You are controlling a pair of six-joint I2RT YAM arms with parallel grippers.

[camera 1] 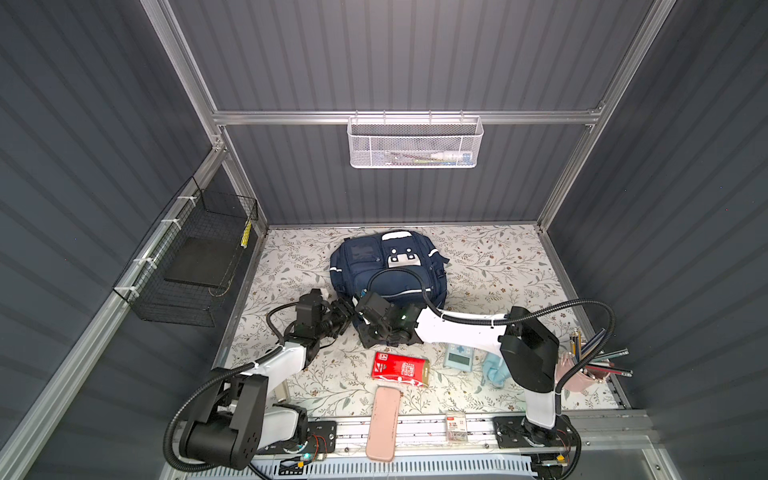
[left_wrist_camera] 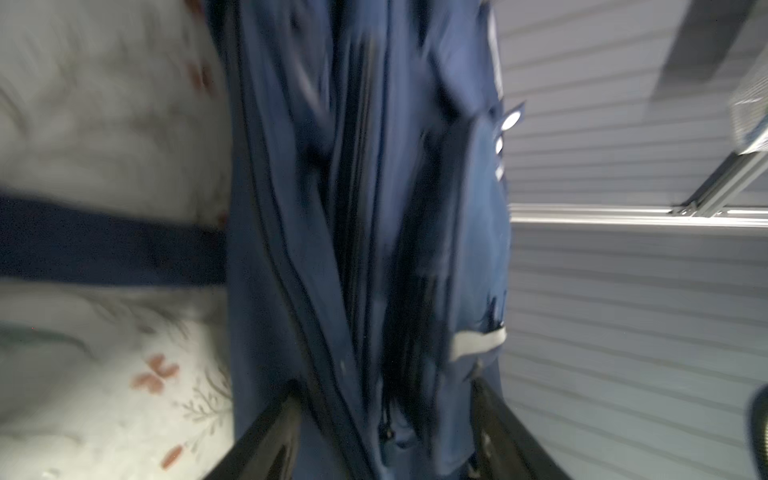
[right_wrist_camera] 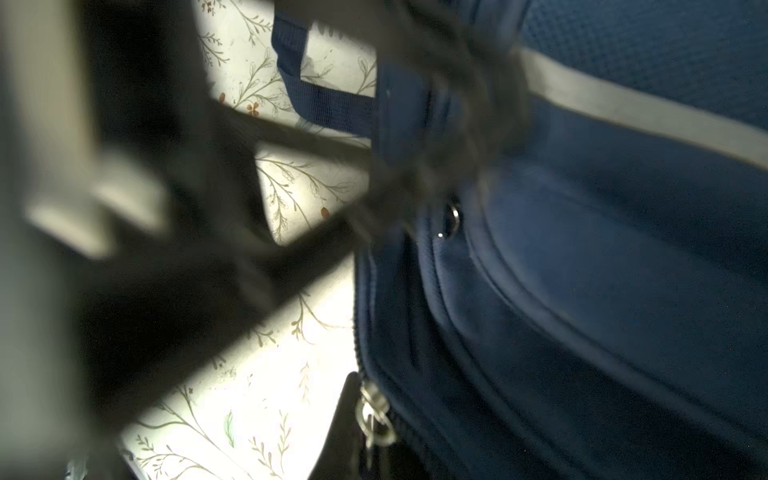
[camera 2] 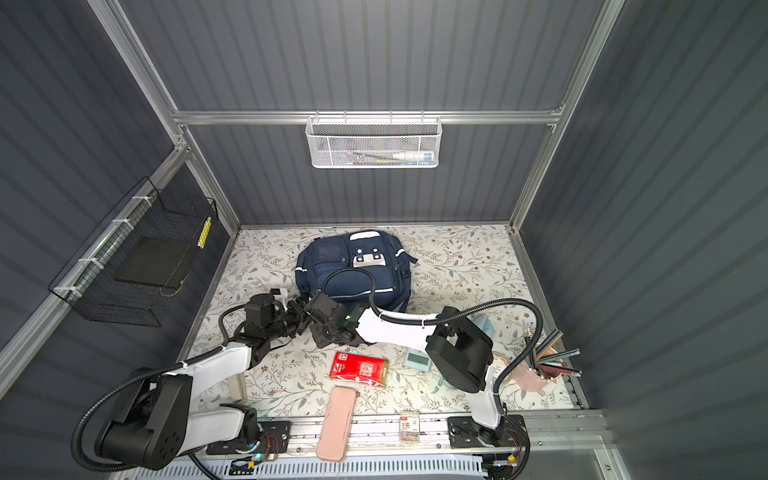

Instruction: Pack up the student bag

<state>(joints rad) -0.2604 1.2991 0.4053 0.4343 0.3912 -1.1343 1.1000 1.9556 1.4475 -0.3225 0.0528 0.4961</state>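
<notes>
The navy student bag (camera 1: pixel 388 266) lies flat at the back middle of the floral table, and both top views show it. My left gripper (camera 1: pixel 341 312) is at the bag's near-left corner. In the left wrist view its fingers (left_wrist_camera: pixel 270 436) stand apart, with the bag's side folds (left_wrist_camera: pixel 374 249) between them. My right gripper (camera 1: pixel 362 308) reaches across to the same corner. In the right wrist view it (right_wrist_camera: pixel 357 436) is shut, with the metal zip pull (right_wrist_camera: pixel 374 419) at its fingertips on the bag's edge. Both wrist views are blurred.
Near the front lie a red box (camera 1: pixel 400 369), a pink case (camera 1: pixel 383 424), a small packet (camera 1: pixel 456 426), a pale blue timer (camera 1: pixel 458 356) and a light-blue pouch (camera 1: pixel 494 370). A pink cup of pencils (camera 1: pixel 582 370) stands at the right. A white mesh basket (camera 1: pixel 414 143) and a black wire basket (camera 1: pixel 195 262) hang on the walls.
</notes>
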